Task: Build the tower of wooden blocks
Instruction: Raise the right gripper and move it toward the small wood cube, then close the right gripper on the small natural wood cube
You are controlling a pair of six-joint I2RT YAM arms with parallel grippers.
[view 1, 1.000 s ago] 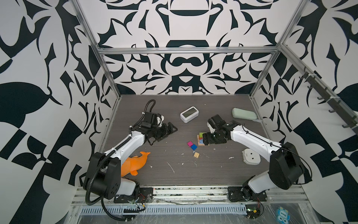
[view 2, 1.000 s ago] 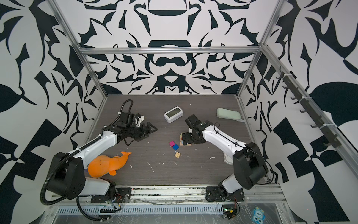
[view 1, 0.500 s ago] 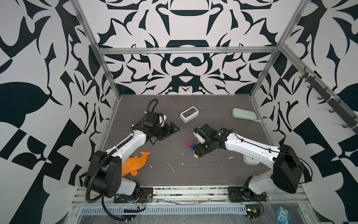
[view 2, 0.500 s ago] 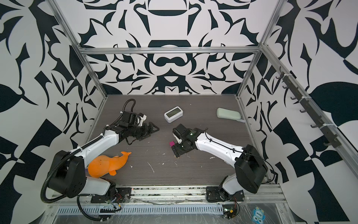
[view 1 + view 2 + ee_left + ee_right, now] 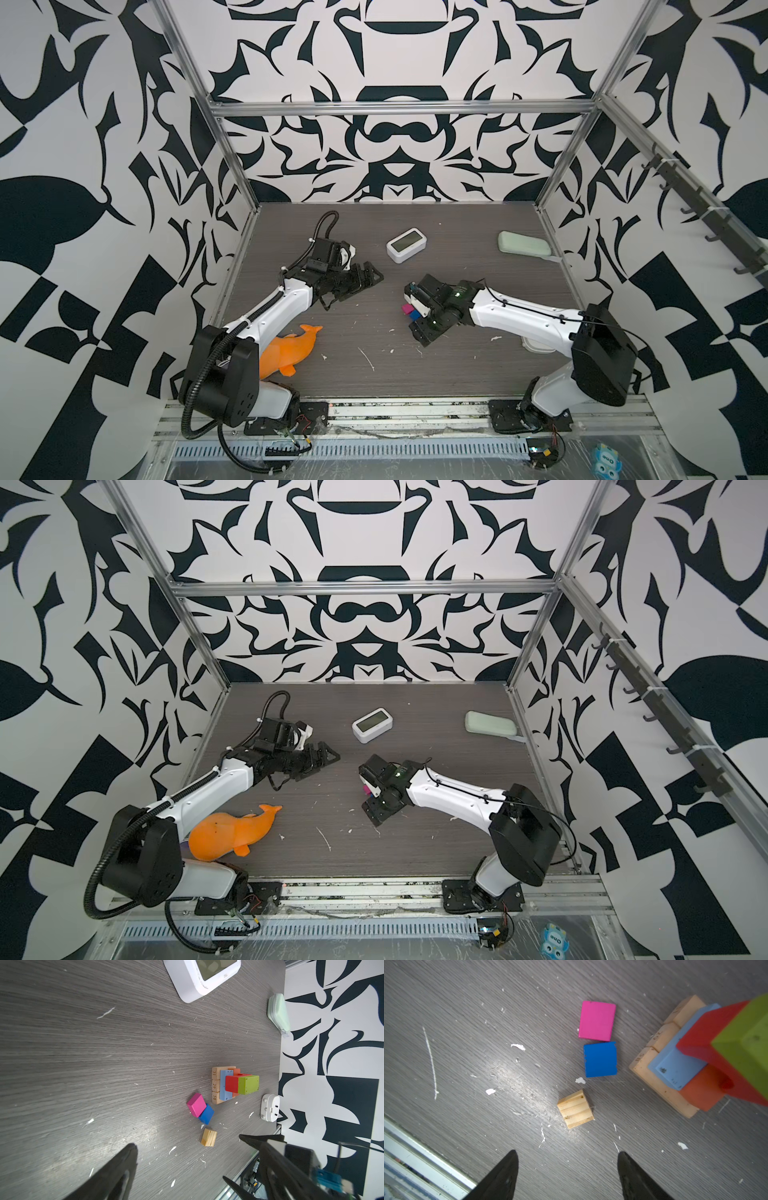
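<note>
- The right tool (image 5: 566, 1154) hovers open and empty by the tan cube (image 5: 575, 1109), which lies skewed to the jaws. A pinch could twist it away.
- The magenta cube (image 5: 597, 1020) and blue cube (image 5: 600, 1059) touch each other just left of the tower (image 5: 675, 1068), mid-desk (image 5: 467, 1043). A stray jaw could shove them.
- The tower's top blocks are stepped, so an arm brushing them may topple it.
- The left tool (image 5: 187, 1141) hangs open, well to the left.
</note>
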